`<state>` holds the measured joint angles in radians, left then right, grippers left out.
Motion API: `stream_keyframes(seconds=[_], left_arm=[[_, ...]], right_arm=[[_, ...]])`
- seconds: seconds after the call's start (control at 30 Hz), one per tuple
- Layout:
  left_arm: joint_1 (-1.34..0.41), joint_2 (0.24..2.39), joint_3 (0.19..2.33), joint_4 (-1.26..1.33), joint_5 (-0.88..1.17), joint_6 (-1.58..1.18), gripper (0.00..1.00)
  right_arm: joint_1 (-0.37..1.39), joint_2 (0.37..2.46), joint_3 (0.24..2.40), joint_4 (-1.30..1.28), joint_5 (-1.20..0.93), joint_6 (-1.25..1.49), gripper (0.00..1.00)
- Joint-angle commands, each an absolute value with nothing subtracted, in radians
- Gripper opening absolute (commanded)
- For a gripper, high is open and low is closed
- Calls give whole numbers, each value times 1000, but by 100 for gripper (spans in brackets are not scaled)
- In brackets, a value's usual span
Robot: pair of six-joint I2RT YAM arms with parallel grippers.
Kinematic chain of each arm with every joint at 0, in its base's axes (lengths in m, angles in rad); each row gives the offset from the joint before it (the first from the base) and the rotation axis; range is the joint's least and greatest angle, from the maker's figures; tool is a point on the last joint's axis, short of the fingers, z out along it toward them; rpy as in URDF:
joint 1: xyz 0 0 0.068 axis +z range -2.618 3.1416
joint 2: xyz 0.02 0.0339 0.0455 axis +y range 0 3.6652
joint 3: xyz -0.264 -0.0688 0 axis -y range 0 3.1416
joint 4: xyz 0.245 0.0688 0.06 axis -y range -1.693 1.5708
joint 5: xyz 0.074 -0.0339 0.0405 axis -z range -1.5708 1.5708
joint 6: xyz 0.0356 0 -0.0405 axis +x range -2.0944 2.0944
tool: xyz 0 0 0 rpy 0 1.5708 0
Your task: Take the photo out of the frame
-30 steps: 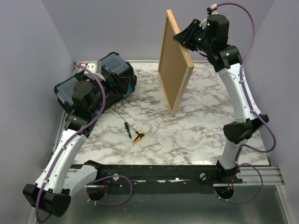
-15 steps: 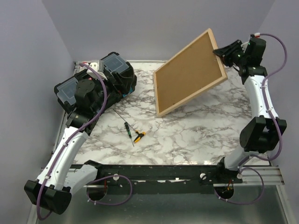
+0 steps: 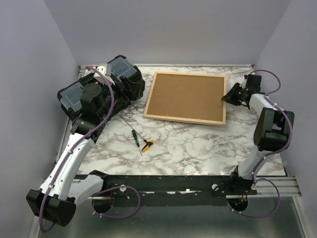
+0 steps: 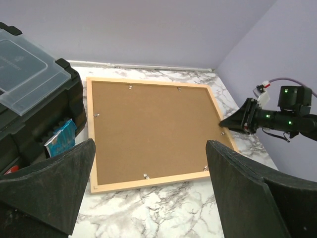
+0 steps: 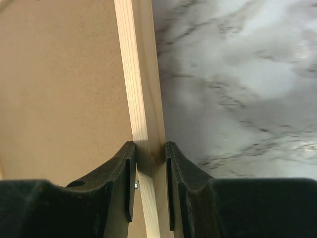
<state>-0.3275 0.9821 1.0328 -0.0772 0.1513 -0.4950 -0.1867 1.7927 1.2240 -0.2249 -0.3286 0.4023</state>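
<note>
Frame (image 3: 184, 119) being lowered onto table (image 3: 198, 148); toolbox (image 3: 130, 84) left of it; screwdriver (image 3: 134, 137) nearer, front-left.

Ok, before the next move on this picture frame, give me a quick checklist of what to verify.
1. Frame lies flat, back side up: back side is up, but not flat yet.
2. Backing board exposed, nothing resting on it: ok.
3. Right gripper clamped on the frame's right rail: ok.
4. Left gripper open and empty: ok.
5. Retaining clips turned clear of the board: cannot tell, too small.
6. Photo in view: not ok, none shows from this side.
</note>
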Motion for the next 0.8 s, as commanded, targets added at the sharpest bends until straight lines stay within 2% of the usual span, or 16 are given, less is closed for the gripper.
stream_keyframes(seconds=[0.0, 0.17, 0.3, 0.47, 0.57, 0.67, 0.7, 0.77], left_arm=[[-328, 983, 1049, -66, 194, -503, 96], [-328, 988, 1048, -60, 213, -515, 96], [-328, 990, 1046, -58, 219, -518, 96], [-328, 995, 1047, -56, 228, -522, 95], [-328, 1001, 1051, -57, 237, -523, 95], [-328, 1009, 1054, -55, 255, -528, 96], [-328, 1013, 1053, -52, 263, -530, 95], [-328, 1021, 1051, -48, 275, -535, 96]], right_arm=[[-253, 1834, 1227, -153, -246, 277, 1], [-251, 1833, 1257, -196, -153, 279, 2], [-249, 1860, 1341, -331, 48, 265, 38], [-164, 1776, 1353, -403, 221, 257, 64], [-118, 1702, 1286, -403, 176, 282, 70], [-92, 1633, 1146, -286, -130, 311, 70], [-59, 1607, 1093, -254, -202, 286, 70], [75, 1558, 1031, -206, -199, 164, 73]])
